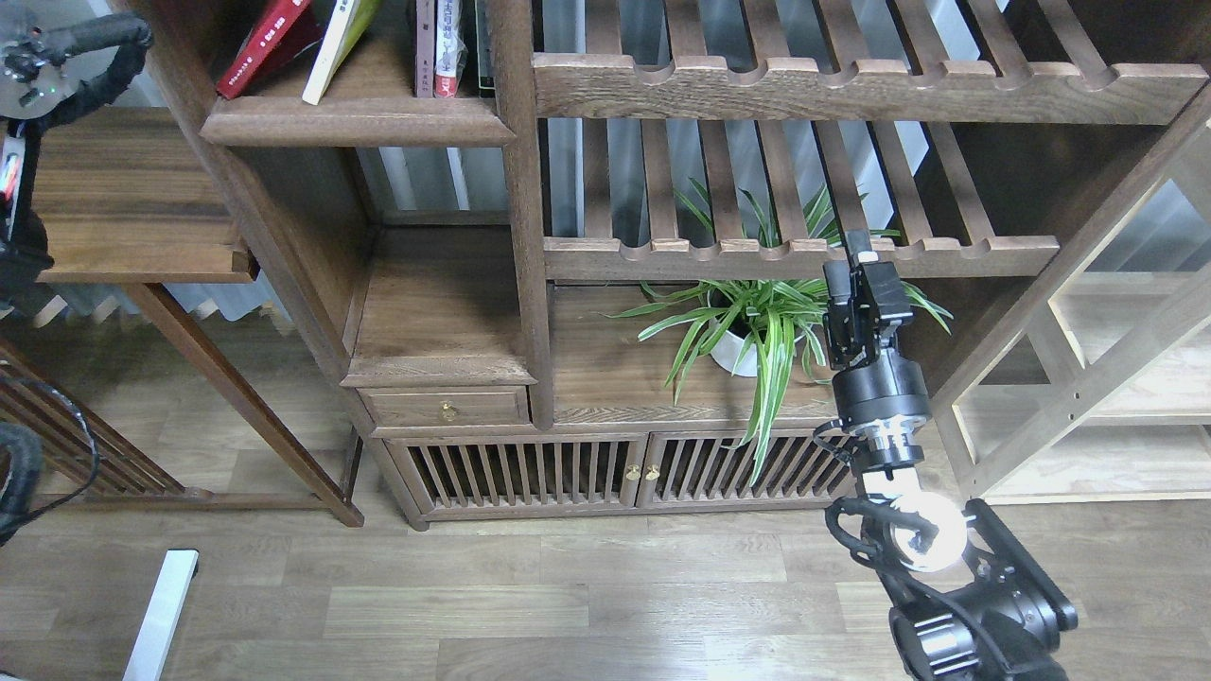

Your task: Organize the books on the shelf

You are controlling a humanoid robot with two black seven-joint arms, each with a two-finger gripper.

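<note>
Red book (270, 43) and yellow-green book (336, 47) lean on shelf (355, 121). Right claw (861, 248) state unclear; left one unseen. Judgement: tip leaners upright gently, supporting spines.

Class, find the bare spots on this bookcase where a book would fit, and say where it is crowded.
Free: the dark-brown wooden ledge above the small brass-knobbed drawer. Crowded: the top moulded shelf, holding a leaning red book, a yellow-green book and upright books.

Open shelf (355, 121) front (books (326, 52) leaning)
</note>
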